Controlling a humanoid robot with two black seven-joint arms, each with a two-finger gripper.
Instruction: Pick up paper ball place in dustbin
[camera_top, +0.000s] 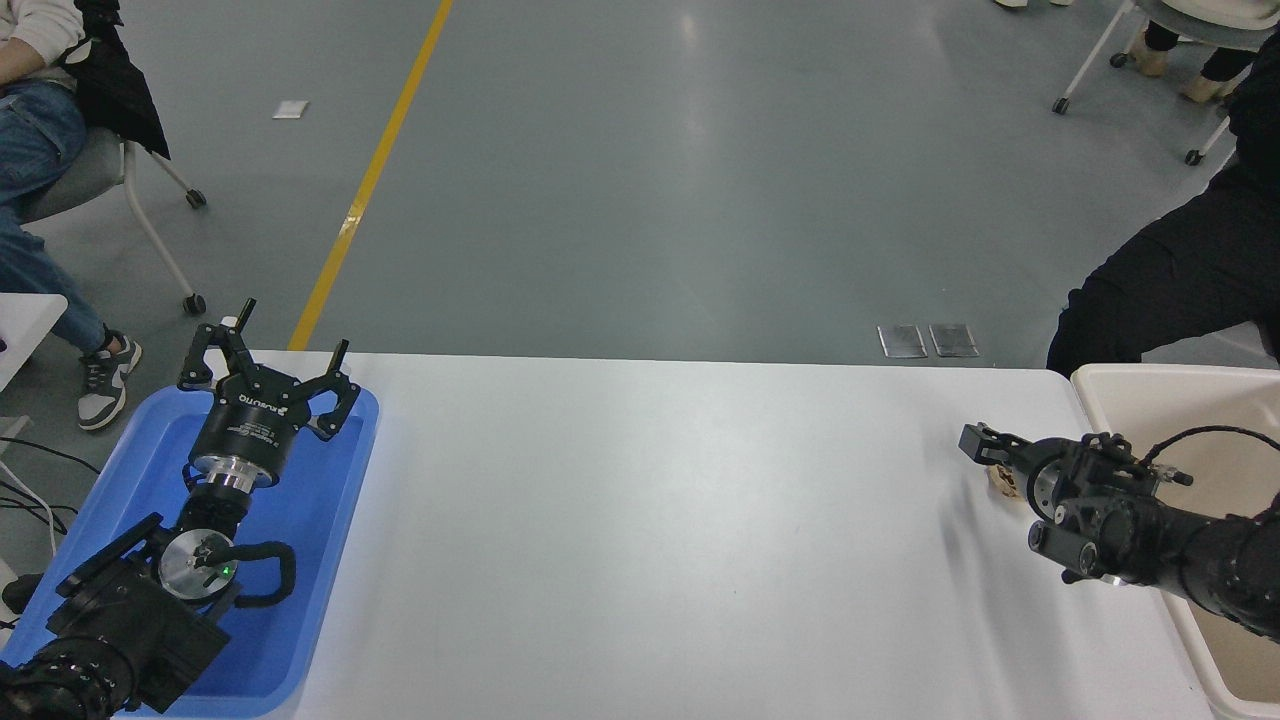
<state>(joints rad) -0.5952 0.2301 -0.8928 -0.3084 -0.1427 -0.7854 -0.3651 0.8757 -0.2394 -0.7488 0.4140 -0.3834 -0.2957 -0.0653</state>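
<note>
The paper ball (1001, 481) lies on the white table (650, 520) near its right end; only a small tan sliver of it shows, the rest is hidden behind my right gripper (985, 455). That gripper comes in from the right edge, low over the table and right at the ball. The dustbin (1092, 400), cream-white with a thick rim, stands just off the table's right end, behind and under the right arm. My left gripper (275, 345) is parked open and empty over the blue tray at the lower left.
A shallow blue tray (330, 560) sits on the table's left end. A person in black (1170, 280) sits beyond the far right corner, close to the dustbin. Another person sits on a wheeled chair (150, 230) at the far left.
</note>
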